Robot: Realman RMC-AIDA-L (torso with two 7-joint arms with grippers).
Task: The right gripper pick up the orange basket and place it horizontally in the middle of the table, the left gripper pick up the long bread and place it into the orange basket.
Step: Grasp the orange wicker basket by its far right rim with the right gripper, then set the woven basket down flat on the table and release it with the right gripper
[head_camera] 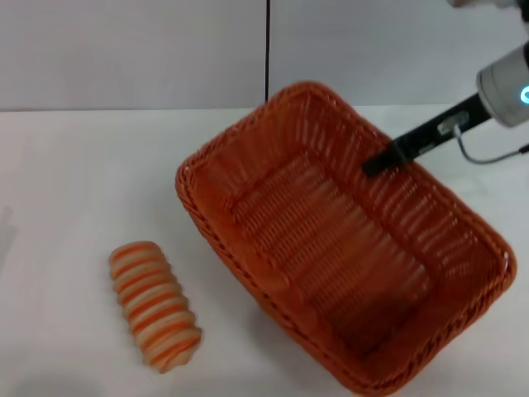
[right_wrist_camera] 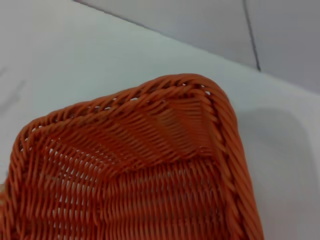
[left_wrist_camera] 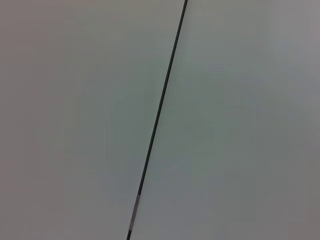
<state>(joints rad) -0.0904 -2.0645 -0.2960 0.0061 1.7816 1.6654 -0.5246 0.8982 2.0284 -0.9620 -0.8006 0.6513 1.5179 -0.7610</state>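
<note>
Behind my workspace I see a plain pale grey wall (head_camera: 124,50) with a thin black vertical seam (head_camera: 267,50).

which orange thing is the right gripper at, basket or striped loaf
The orange basket: the right gripper reaches over its far rim, while the long bread lies apart on the table to the robot's left.

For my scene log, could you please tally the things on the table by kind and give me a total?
Orange basket: 1
Long bread: 1
Total on the table: 2
The right gripper reaches over the basket's far side and is not counted; the left gripper is out of view.
</note>
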